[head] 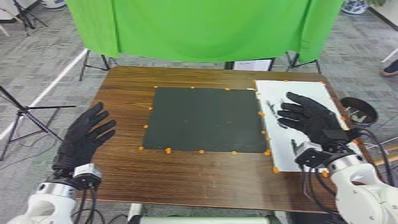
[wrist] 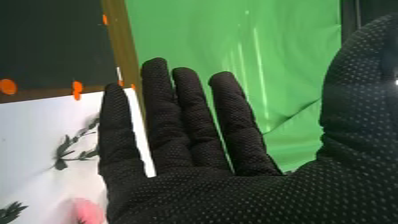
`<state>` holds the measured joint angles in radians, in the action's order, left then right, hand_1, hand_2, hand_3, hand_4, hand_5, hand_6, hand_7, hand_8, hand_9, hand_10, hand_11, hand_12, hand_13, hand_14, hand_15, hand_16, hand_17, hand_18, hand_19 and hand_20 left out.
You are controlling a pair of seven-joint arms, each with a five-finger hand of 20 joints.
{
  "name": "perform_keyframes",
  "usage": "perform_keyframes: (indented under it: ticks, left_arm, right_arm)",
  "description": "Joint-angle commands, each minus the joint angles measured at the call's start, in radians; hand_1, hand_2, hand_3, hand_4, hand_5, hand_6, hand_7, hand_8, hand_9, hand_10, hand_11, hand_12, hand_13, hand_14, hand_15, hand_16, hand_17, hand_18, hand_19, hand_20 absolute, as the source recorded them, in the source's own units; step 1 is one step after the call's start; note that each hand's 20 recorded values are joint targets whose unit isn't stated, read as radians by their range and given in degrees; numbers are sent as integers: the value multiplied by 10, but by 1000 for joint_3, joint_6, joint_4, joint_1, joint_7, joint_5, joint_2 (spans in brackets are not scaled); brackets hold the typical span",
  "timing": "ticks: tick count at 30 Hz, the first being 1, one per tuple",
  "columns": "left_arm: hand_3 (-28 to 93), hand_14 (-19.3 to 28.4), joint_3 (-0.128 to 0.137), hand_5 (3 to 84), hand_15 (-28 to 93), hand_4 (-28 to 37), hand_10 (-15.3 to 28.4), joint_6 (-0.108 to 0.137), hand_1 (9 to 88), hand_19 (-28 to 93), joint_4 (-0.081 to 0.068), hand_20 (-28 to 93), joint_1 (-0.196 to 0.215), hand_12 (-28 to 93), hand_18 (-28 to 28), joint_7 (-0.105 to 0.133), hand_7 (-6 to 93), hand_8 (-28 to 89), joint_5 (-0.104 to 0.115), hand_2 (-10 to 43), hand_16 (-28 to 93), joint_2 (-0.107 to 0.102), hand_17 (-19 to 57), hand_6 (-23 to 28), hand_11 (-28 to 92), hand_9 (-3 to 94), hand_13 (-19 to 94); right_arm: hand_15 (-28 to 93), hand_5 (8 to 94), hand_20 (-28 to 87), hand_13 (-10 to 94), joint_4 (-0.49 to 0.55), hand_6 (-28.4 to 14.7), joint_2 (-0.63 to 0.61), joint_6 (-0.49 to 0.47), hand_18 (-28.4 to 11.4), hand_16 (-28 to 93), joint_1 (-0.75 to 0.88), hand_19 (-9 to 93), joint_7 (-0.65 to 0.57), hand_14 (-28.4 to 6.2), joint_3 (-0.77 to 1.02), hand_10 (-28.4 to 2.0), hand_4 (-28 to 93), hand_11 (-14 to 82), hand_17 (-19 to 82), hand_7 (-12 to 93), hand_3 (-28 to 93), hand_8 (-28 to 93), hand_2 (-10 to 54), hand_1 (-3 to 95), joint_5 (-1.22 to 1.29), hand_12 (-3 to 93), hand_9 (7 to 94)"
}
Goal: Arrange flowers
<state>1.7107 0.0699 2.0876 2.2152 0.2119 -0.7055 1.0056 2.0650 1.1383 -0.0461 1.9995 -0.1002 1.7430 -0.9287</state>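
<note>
Black-gloved right hand [head: 309,121], fingers straight, apart and gripping nothing, hangs over the white sheet [head: 269,90], presumably readied for the pink flower [wrist: 87,211] and leafy stem [wrist: 62,152] on it, while the left hand [head: 82,141], fingers extended, is well left of the sheet, likely to keep clear.

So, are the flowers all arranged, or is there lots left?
Nothing looks done yet: a pink flower and leafy sprigs lie on the white sheet. The right hand and left hand are open, holding nothing. All the arranging seems left.
</note>
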Motion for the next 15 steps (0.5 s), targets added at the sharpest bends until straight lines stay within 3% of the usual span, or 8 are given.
perform_keyframes:
  ticks: [1,4,8,10,11,15]
  left_arm:
    - [692,156,6,259,336,-251,111,15,293,407,0,83,12,155,219,14,227,-125,21,-58,-1,6,-88,29,237,204,180]
    - [687,156,-2,260,338,-257,111,6,294,408,-5,84,0,155,219,5,227,-126,12,-62,-2,4,-88,29,239,204,180]
    - [683,156,10,258,340,-267,110,-8,294,408,2,84,13,155,220,-23,226,-126,0,-64,-2,11,-88,29,239,202,179]
    - [679,155,26,252,339,-272,108,-54,290,409,-1,84,15,157,233,-55,225,-125,-10,-67,-3,19,-91,28,238,196,175]
    - [677,155,29,246,338,-274,108,-63,288,410,-1,84,16,157,238,-59,223,-125,-8,-67,-3,20,-92,27,236,190,172]
    - [671,154,19,231,313,-280,109,-36,284,406,-2,79,4,158,247,-38,221,-122,-4,-67,-5,11,-95,28,225,176,160]
  right_arm:
    - [333,358,256,343,-18,-27,-12,3,-210,200,-35,483,9,-102,-28,-121,-283,194,79,279,856,-161,-95,169,0,221,402]
    - [333,357,256,342,-13,-28,-19,-1,-210,200,-22,483,2,-102,-21,-122,-283,193,78,277,857,-159,-95,168,-2,221,402]
    - [332,356,257,342,-4,-27,-16,4,-210,200,0,483,2,-102,-10,-122,-283,192,79,277,855,-158,-95,171,-5,221,402]
    - [331,356,257,342,-4,-27,-12,9,-210,200,5,483,4,-102,-8,-122,-283,192,79,277,854,-158,-95,172,-1,221,401]
    - [331,356,257,343,-8,-27,-10,9,-210,200,0,483,4,-102,-10,-122,-283,193,79,278,855,-158,-95,173,2,222,401]
    - [322,356,252,345,-22,-28,-26,7,-211,194,-36,476,10,-101,-25,-123,-283,189,83,276,856,-160,-95,173,5,219,402]
